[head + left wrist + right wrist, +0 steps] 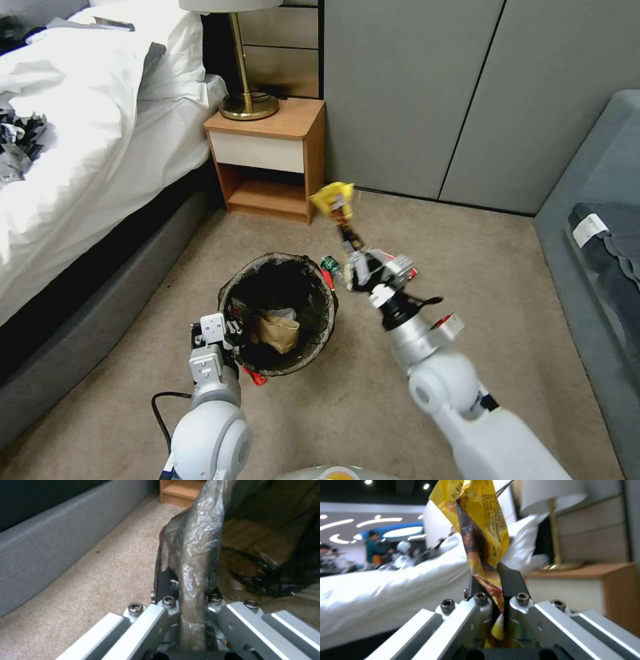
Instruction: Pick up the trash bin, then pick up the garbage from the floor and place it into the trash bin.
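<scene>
Head view: trash bin [279,313] sits or hangs low over the carpet between the bed [87,133] and the right arm, dark liner folded over its rim, a brown paper piece [277,331] and some pale scrap inside. Left gripper [223,333] at the bin's near-left rim, apparently holding the bin by that edge so the mouth stays open and facing up. Right gripper [348,237] raised beyond the bin's far-right side, carrying one yellow wrapper [335,199] aloft, off the floor; my read is that it is on its way to the bin, not yet over the opening. Litter on the carpet: one small green-labelled bottle [330,265] just beside the bin's far rim, one red scrap [255,378] at its near side, some red-and-white bits by the right wrist, too blurred to count. One nightstand [270,160], one lamp [243,60]. Left wrist view: fingers clamped together on the lined rim [193,580], liner film pinched between them; carpet and bed base alongside. Right wrist view: dark fingertips [511,580] pressed together on the wrapper's lower end [480,525], the rest standing up free above them.
</scene>
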Available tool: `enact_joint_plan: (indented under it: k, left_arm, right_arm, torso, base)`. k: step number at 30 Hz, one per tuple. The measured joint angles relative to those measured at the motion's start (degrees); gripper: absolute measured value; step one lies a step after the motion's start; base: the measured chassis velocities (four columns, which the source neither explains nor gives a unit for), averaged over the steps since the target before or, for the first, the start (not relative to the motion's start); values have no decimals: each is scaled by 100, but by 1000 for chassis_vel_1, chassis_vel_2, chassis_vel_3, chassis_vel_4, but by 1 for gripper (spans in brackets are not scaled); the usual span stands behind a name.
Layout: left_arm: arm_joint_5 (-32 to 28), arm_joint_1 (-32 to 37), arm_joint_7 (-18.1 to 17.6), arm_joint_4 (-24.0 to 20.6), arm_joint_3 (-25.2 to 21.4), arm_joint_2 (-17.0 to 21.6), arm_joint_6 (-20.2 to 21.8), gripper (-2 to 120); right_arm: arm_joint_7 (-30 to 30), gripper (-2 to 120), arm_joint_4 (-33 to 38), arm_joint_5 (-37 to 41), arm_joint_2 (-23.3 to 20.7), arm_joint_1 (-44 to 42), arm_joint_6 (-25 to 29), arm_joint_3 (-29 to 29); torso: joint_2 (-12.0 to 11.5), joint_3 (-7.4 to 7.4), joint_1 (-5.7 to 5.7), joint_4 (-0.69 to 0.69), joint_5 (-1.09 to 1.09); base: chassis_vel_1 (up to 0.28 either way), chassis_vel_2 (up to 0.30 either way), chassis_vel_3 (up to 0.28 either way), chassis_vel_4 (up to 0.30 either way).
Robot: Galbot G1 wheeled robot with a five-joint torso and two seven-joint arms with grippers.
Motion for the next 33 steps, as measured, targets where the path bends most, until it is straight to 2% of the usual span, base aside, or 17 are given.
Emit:
enact_joint_plan:
  k: [10, 23, 24, 25, 26, 28, 29, 30, 33]
  left_arm:
    - [116, 115, 40, -131, 74, -102, -48, 0]
    - [156, 147, 51, -224, 92, -149, -68, 0]
    - [156, 147, 52, -235, 92, -151, -67, 0]
    - [156, 147, 52, -235, 92, -151, -67, 0]
    - [156, 150, 52, -244, 93, -154, -68, 0]
    - [157, 152, 52, -248, 93, -156, -68, 0]
    - [157, 157, 52, -260, 94, -162, -68, 0]
    - [157, 157, 52, -260, 94, -162, -68, 0]
    - [157, 156, 52, -268, 97, -161, -68, 0]
  right_arm:
    - [-15, 0, -691, -340, 211, 70, 84, -625]
    - [-14, 0, -1353, -443, 360, 225, 113, -588]
    - [-13, 5, -1373, -474, 361, 229, 108, -582]
    - [-13, 5, -1373, -474, 361, 229, 108, -582]
    - [-12, 11, -1385, -491, 367, 229, 102, -582]
    - [-11, 15, -1391, -501, 373, 229, 101, -583]
    - [-11, 23, -1394, -533, 394, 223, 100, -584]
    - [-11, 23, -1394, -533, 394, 223, 100, -584]
    - [-17, 36, -1395, -565, 421, 206, 100, -591]
  torso:
    - [0, 0, 0, 0, 1]
    - [0, 0, 0, -1, 1]
    - [0, 1, 0, -1, 1]
    - [0, 1, 0, -1, 1]
    - [0, 1, 0, -1, 1]
    - [0, 1, 0, -1, 1]
    - [0, 0, 0, 0, 1]
    - [0, 0, 0, 0, 1]
    - [0, 0, 0, 0, 1]
  base:
    - [0, 0, 0, 0]
    - [0, 0, 0, 0]
    - [0, 0, 0, 0]
    - [0, 0, 0, 0]
    - [0, 0, 0, 0]
    - [0, 0, 0, 0]
    - [0, 0, 0, 0]
    - [0, 0, 0, 0]
    - [0, 0, 0, 0]
